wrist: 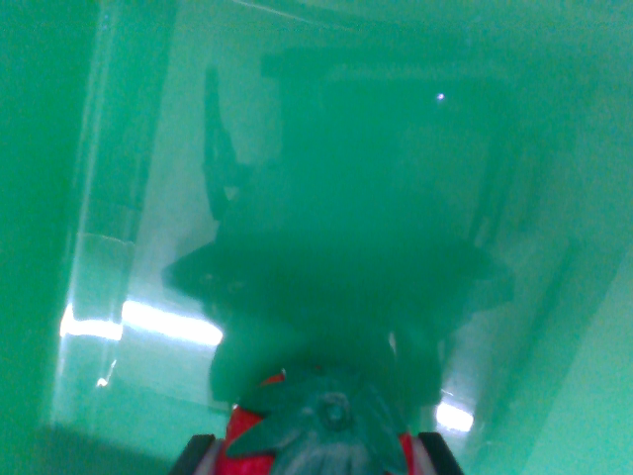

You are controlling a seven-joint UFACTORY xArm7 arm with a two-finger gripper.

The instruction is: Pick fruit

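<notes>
**Red fruit sits between the gripper fingers over a glossy green floor**

From my console I have only the wrist view, and nearly all of it is a shiny green plastic surface that looks like the inside of a bin or tray. At the wrist view's left a darker green wall rises, and a pale vertical seam runs down beside it. Lower on that side I see a bright white strip of reflected light lying across the floor.

Moving toward the centre, a large dark reflection or shadow spreads over the gloss; its outline is blurred and I cannot tell its parts apart. A tiny white glint sits near its top.

At the bottom centre is the task's thing: a red rounded fruit with a dark green leafy cap, strawberry-like, the cap facing the camera. It lies between the two black fingertips of the gripper, whose tips just show at the lower edge either side of the fruit. The fingers stand part way apart with the fruit filling the gap; they appear to press against its sides, so I read it as gripped.

To the wrist view's right a smaller white reflection shines, and a paler green slope climbs to the edge.
</notes>
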